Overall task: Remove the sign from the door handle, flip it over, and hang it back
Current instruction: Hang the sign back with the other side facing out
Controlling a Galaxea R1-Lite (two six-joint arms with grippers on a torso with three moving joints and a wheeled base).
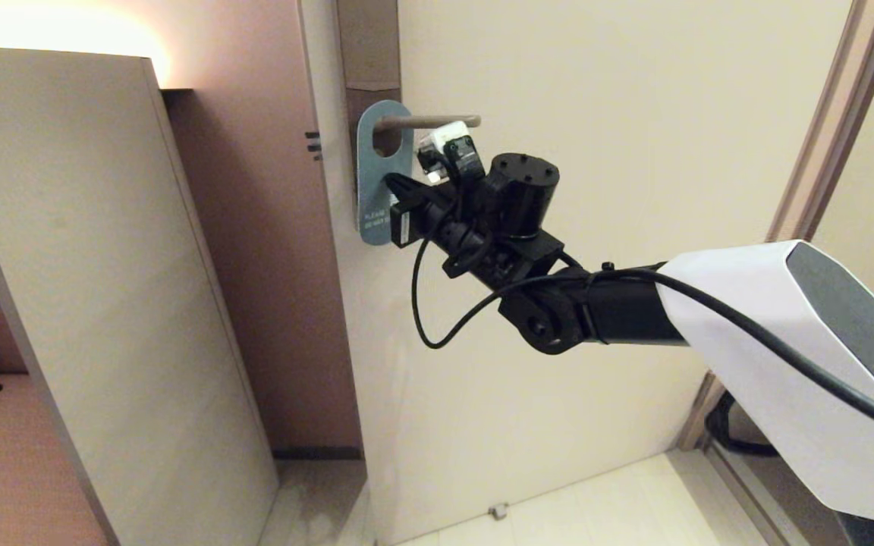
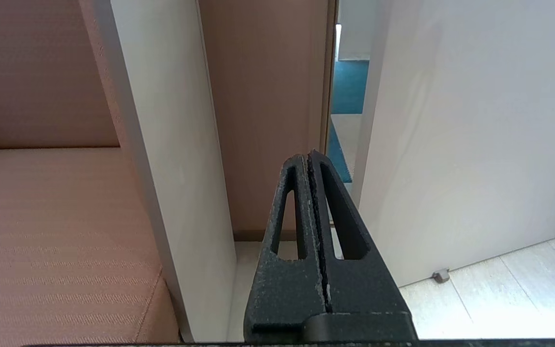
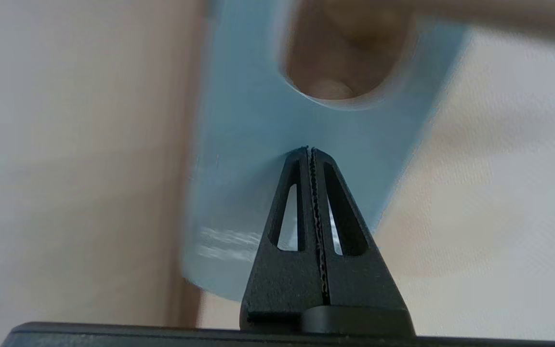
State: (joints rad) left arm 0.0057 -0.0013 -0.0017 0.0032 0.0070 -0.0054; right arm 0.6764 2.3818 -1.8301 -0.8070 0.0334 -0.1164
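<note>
Head view: the right claw (image 1: 395, 189) sits at the right edge of the sign (image 1: 381, 178), which hangs blue face out from the door handle (image 1: 428, 121).
Sign's place: looped by its oval hole over the handle close to the metal plate (image 1: 365, 53), body hanging toward 6 o'clock with its long axis upright, white lettering near the bottom.
Sign from claw: in the head view the card lies at about 9 o'clock from the claw, with the handle above at about 12 o'clock.
Right claw state: fingers pressed together; in the right wrist view the tips (image 3: 310, 153) meet the blue face just under the hole, and whether any card edge is pinched between them cannot be told.
Nearer arm: the right, by far; the left claw (image 2: 309, 159) is parked low beside a pale panel (image 2: 162, 120), fingers pressed together on nothing.
Surface: sign lying close against the door (image 1: 634, 114), so little gap behind it, by the look of it.
Room: free to the right along the handle's open end; a panel and wall crowd the left.
Judged step: sign not yet lifted off.
</note>
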